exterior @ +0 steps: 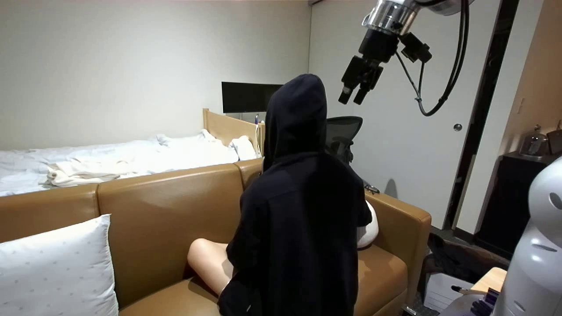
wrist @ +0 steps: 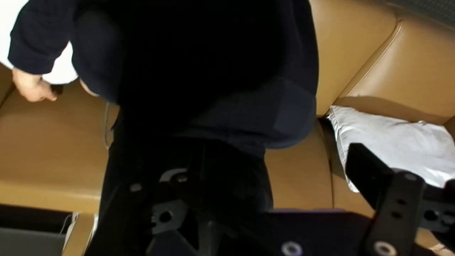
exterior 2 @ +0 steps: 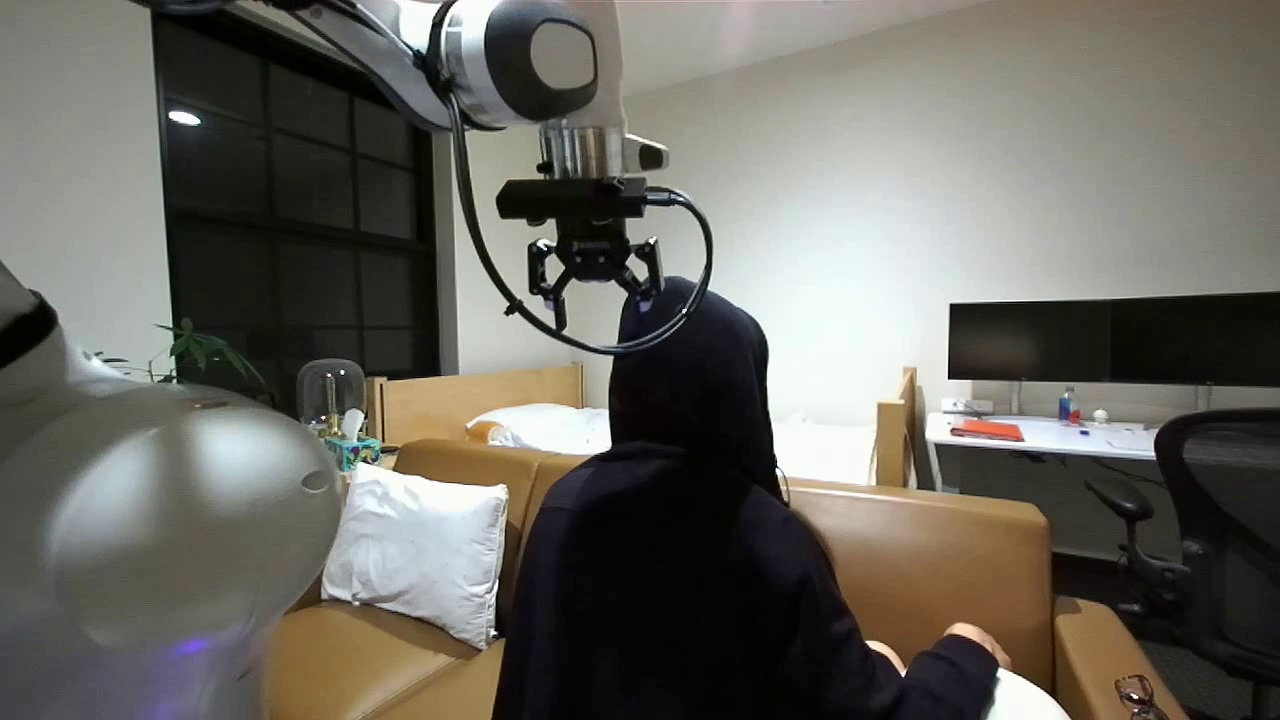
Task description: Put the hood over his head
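Note:
A person in a black hoodie point(exterior: 307, 228) sits on the sofa, back to both exterior views. The black hood point(exterior: 298, 114) is up and covers the head; it also shows in an exterior view point(exterior 2: 690, 380). The face is hidden. My gripper point(exterior: 352, 95) is in the air, apart from the hood, a little to its right in that view. In an exterior view my gripper point(exterior 2: 602, 310) is above and left of the hood, one finger overlapping its top edge. The fingers are spread and hold nothing. In the wrist view my gripper point(wrist: 279, 160) is above the dark hoodie point(wrist: 241, 110).
The brown sofa point(exterior: 171, 210) carries a white pillow point(exterior 2: 420, 550). A bed point(exterior: 131, 151) stands behind it. A black office chair point(exterior 2: 1230, 540) and a desk point(exterior 2: 1090, 437) with monitors stand to one side. Glasses point(exterior 2: 1140, 695) lie on the sofa arm. A cable loops beside the gripper.

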Controlling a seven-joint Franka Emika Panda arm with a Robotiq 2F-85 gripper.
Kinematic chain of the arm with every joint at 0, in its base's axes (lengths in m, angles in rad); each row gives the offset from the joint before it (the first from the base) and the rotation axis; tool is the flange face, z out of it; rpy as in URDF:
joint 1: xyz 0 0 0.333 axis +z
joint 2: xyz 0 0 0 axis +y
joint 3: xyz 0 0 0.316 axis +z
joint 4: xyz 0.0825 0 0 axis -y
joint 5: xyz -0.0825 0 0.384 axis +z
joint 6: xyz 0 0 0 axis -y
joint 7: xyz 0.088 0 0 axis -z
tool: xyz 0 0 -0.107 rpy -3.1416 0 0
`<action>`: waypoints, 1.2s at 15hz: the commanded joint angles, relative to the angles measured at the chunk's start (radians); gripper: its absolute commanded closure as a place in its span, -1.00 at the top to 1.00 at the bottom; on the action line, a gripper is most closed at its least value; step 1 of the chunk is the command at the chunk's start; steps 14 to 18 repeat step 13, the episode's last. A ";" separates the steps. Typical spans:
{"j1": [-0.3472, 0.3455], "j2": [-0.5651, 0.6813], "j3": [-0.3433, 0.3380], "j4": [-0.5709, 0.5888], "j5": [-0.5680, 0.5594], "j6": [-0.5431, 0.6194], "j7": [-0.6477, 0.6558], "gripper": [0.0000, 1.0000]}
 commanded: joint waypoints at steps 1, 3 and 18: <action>0.025 -0.009 0.006 -0.064 0.004 -0.057 0.049 1.00; 0.026 -0.013 0.026 -0.106 -0.008 -0.058 0.072 1.00; 0.044 -0.004 0.051 -0.159 -0.008 -0.055 0.100 1.00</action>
